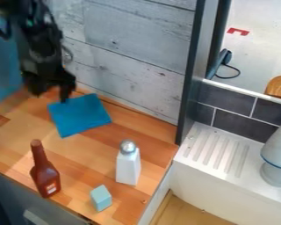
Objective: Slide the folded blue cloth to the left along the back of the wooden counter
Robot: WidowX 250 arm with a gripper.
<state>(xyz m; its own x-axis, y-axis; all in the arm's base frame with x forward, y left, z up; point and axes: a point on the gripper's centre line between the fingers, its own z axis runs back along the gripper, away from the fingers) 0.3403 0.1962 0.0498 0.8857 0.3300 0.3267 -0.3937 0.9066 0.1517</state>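
Note:
The black gripper hangs at the upper left over the wooden counter, its two fingers apart and nothing visible between them. Closest to it is a flat blue cloth; the right fingertip is at the cloth's upper left corner, though whether they touch I cannot tell. Farther down stand a brown bottle at the left and a white shaker with a silver top at the right. A light blue block rests near the counter's front edge.
A grey plank wall rises behind the counter, ending at a dark upright post. To the right is a white sink unit with a ridged drainboard, with a grey-white object standing on it.

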